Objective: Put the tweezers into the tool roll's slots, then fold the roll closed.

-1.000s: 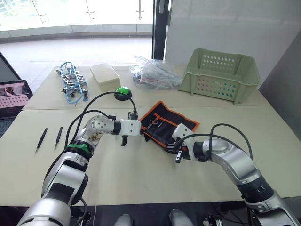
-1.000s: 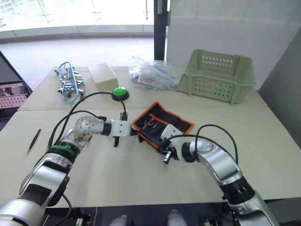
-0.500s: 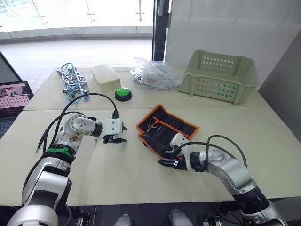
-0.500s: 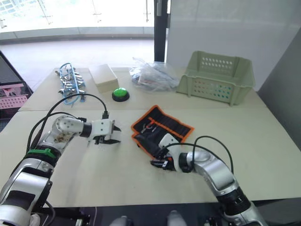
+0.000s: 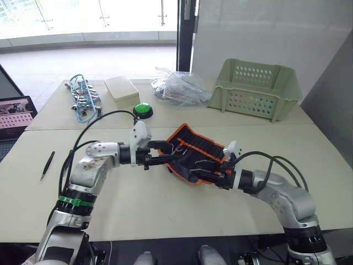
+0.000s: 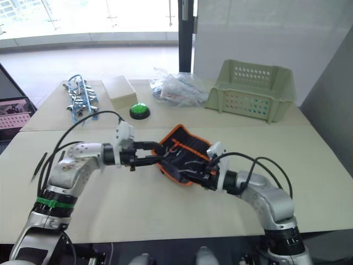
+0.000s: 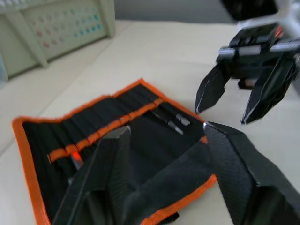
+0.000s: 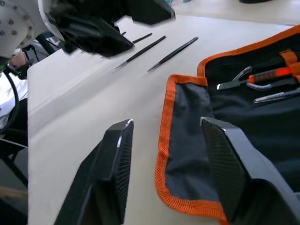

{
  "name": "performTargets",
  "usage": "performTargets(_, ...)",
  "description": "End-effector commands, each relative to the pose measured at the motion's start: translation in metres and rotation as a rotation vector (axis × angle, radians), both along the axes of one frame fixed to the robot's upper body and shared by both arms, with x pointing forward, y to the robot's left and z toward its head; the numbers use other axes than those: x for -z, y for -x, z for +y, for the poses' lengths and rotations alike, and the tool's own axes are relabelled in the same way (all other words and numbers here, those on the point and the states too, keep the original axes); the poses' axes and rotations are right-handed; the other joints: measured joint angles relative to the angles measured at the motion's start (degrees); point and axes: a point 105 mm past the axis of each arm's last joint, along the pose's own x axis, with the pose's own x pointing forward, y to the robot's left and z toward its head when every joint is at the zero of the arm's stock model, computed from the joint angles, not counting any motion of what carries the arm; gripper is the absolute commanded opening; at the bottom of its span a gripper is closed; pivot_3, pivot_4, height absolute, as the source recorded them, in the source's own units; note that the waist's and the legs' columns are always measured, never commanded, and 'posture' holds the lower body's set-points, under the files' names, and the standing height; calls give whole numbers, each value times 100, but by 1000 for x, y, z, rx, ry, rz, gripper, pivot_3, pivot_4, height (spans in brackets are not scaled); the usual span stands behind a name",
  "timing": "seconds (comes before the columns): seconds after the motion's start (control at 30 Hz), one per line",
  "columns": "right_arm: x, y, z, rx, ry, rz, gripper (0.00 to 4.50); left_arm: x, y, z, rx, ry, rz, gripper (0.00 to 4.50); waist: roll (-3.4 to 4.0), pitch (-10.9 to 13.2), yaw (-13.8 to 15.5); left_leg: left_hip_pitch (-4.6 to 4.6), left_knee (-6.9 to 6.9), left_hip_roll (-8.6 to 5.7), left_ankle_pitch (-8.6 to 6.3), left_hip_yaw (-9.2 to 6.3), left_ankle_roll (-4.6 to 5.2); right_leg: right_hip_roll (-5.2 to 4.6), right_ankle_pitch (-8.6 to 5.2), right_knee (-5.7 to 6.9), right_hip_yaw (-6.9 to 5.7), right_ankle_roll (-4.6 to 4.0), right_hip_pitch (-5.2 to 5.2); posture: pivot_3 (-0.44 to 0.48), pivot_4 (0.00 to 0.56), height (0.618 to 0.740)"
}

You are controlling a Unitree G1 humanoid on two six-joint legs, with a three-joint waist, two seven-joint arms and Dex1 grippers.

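At the far left of the worktop [image 5: 165, 204] lies one of the tweezers [image 5: 47, 165], slim and black, close beside the other loose ones; the right wrist view shows more loose tweezers [image 8: 172, 55] lying on the bare surface beyond the open pouch. Farther back on the left sit a tangle of blue-and-silver clips [image 5: 83, 101], a pale box [image 5: 122, 90] and a green button [image 5: 144, 109]. The left gripper [image 5: 168, 154] reaches in from the left, its two black fingers spread apart and empty, with their tips at the left edge of the tool roll [image 5: 193, 155]. The tool roll lies near the middle of the worktop, unfolded, black fabric with orange edging, its near flap partly turned over. Inside it, the right wrist view shows a tool with an orange grip [image 8: 269, 76] and a few thin metal tools [image 8: 276, 96] tucked in the slots. The right gripper [image 5: 212, 172] comes in from the right side, its fingers parted and holding nothing, hovering at the near right edge of the roll. In the left wrist view the right gripper [image 7: 243, 101] hangs just above the roll's orange border with its jaws open. Behind the roll lies a crumpled clear plastic bag [image 5: 179, 87], and at the back right stands a pale green perforated basket [image 5: 256, 88].
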Motion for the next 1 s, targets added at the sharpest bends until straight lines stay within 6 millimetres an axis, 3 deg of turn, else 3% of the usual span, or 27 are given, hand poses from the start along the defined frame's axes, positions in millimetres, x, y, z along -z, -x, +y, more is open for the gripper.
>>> performTargets(0.03,-5,-13,8,8,-10,-65,1016,10,-8,-11,-59,-29,11,1271,0,0,1,-1,2,0,1,1,-1,0,0,0,0,0,0,0,150,740)
performTargets(0.13,6,-22,16,8,39,-82,100,20,-12,-19,-88,-21,54,365,0,0,6,-3,2,-1,2,2,-3,-2,0,2,2,0,-4,0,150,740)
performTargets(0.17,10,-24,19,1,67,-90,0,24,-13,-20,-95,-32,63,35,0,0,6,-1,2,-1,2,2,-3,-2,0,2,2,0,-3,0,150,740)
performTargets(0.3,40,-25,26,-43,226,-87,0,48,-15,-11,-130,-110,121,35,0,0,3,-2,0,-1,2,3,-3,-2,0,1,2,0,-5,0,150,740)
performTargets(0.43,54,-17,32,-72,238,-66,0,68,-14,-5,-162,-152,165,35,0,-1,1,0,0,-2,2,3,-3,-2,0,1,4,0,-4,0,150,740)
performTargets(0.6,88,-2,6,-78,281,18,0,92,-8,-1,-137,-34,179,35,9,-35,57,21,-8,-2,1,3,-2,-3,0,-15,3,0,23,0,150,740)
performTargets(0.77,86,7,1,-94,211,21,0,115,-16,17,-225,-30,226,35,5,-46,151,170,-58,1,-17,6,25,-3,-4,-104,-5,6,195,0,150,740)
performTargets(1.0,78,10,-3,-114,174,10,0,109,-22,18,-209,-4,183,35,33,-68,140,207,-78,3,-19,11,28,-3,-8,-111,-2,11,225,0,150,740)
